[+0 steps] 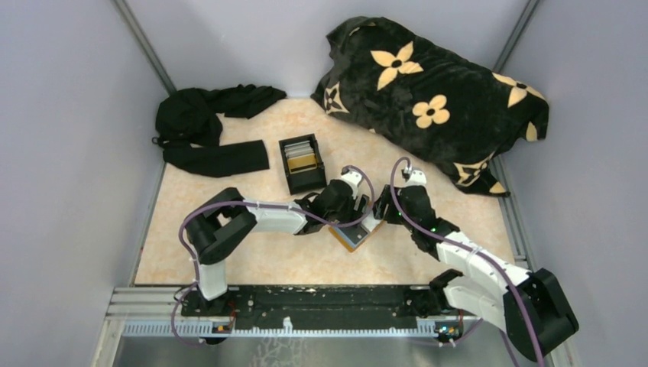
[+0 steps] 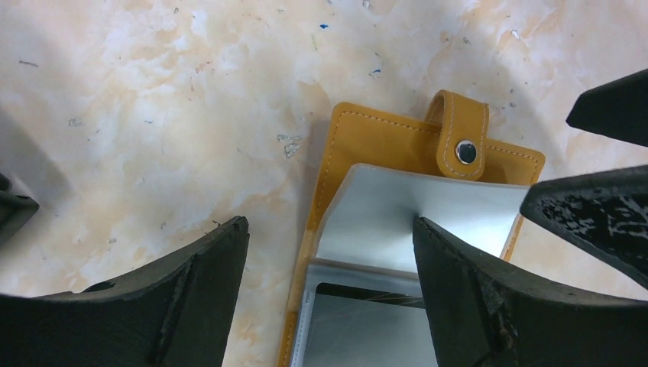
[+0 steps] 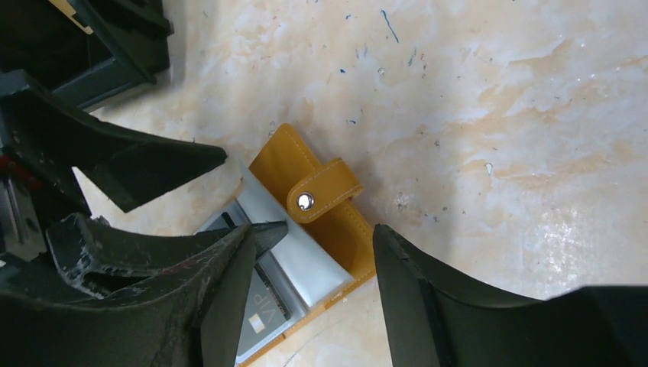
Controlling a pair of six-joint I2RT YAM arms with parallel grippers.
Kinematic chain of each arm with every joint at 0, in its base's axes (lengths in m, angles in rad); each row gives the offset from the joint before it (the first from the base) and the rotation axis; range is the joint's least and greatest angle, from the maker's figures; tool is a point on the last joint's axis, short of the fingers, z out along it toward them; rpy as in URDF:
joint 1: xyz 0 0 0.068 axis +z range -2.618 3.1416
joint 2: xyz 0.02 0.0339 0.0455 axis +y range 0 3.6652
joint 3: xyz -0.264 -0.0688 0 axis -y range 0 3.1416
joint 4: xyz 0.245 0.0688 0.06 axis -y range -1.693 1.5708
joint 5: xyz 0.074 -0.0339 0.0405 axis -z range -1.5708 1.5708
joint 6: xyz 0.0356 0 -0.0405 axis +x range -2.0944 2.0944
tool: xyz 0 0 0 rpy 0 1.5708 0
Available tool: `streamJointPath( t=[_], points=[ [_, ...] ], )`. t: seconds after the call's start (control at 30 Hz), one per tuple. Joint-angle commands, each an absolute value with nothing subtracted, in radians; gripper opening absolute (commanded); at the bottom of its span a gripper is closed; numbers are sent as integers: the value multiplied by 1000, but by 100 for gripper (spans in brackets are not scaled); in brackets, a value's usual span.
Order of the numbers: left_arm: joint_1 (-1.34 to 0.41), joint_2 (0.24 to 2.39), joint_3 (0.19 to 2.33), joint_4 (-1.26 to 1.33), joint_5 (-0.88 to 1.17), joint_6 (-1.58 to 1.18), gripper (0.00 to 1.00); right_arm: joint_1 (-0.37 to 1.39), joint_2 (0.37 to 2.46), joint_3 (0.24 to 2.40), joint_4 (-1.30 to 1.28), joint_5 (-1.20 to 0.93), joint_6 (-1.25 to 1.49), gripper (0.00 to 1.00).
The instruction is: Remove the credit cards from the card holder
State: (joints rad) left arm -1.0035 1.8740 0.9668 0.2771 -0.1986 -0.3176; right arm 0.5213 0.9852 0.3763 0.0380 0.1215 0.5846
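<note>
We note the holder point(image 2: 367, 145): matt orange leather-look, stitched edges, shiny metal snap point(image 2: 465, 151). Sleeves point(image 2: 397, 214): translucent plastic, slight sheen. Table point(image 2: 153, 92): smooth, marbled. Left fingers point(image 2: 191, 306): matt black, scuffed. Blanket point(image 1: 435, 99): plush.

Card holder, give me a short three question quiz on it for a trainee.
1. True or false: the holder lies open, clear sleeves showing.
2. Left gripper, right gripper: which has open jaws? A left only, B right only, C both.
3. What word is printed on the visible card?
Key: 1 true; 2 C; 3 VIP.
</note>
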Motion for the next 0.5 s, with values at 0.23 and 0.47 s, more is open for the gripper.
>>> streamJointPath(
  t=[0.23,0.47],
  points=[
    [-998,1918,956,222,-164,-312,84,508,1046,379,53,130,443,63],
    [-996,1902,931,227,-166,-319,84,448,1117,315,196,4,456,52]
  ],
)
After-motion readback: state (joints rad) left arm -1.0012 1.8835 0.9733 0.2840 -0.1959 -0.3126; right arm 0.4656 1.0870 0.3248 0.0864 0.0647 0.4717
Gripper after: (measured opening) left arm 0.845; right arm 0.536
